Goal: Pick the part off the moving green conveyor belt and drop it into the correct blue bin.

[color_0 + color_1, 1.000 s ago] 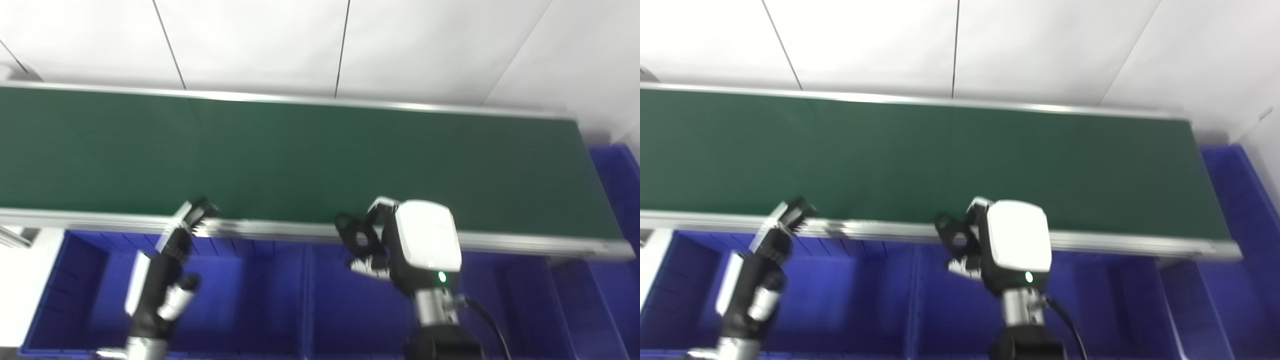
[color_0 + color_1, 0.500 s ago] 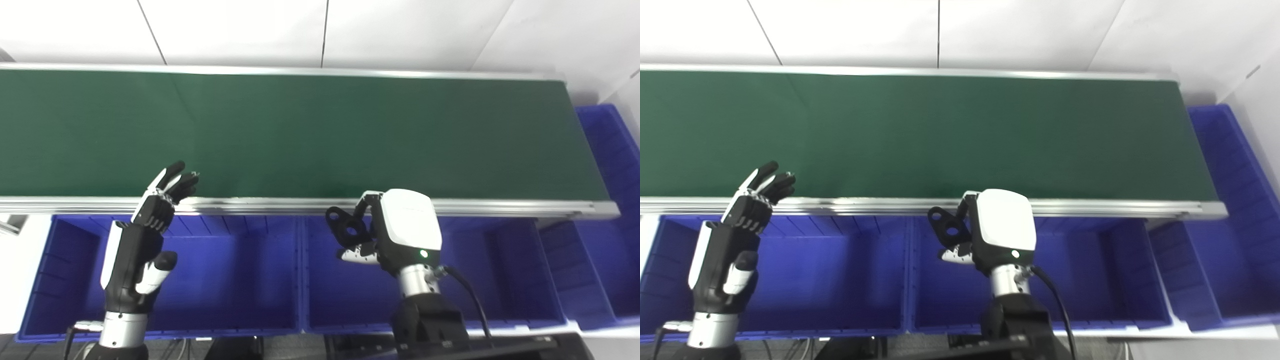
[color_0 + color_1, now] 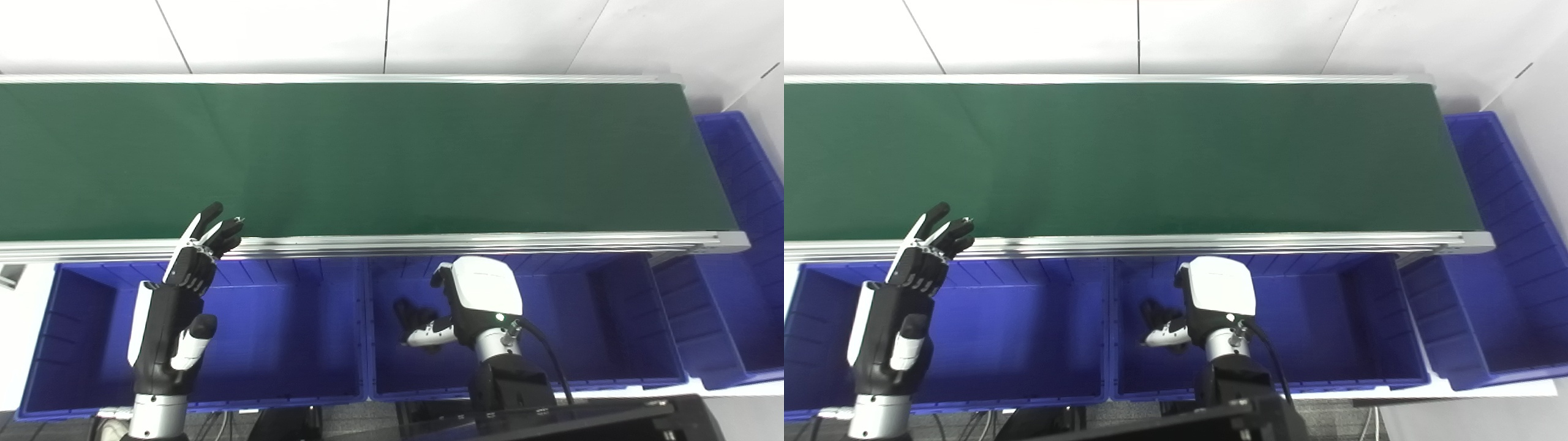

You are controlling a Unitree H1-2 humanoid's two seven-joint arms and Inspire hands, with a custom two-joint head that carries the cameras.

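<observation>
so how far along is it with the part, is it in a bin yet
Pick looks done: the green conveyor belt shows no part on it. In hand: the right hand is lowered inside the middle blue bin, with the black part at its fingers; whether it has let go is unclear. Left: release and withdraw. The left hand waits open over the left blue bin.

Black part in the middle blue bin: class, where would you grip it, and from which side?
Probably the black part's free end, left of the right hand, coming from above: the middle bin's walls close off every sideways approach. Its shape is too dark to read, and whether the right hand grips it cannot be told.
</observation>
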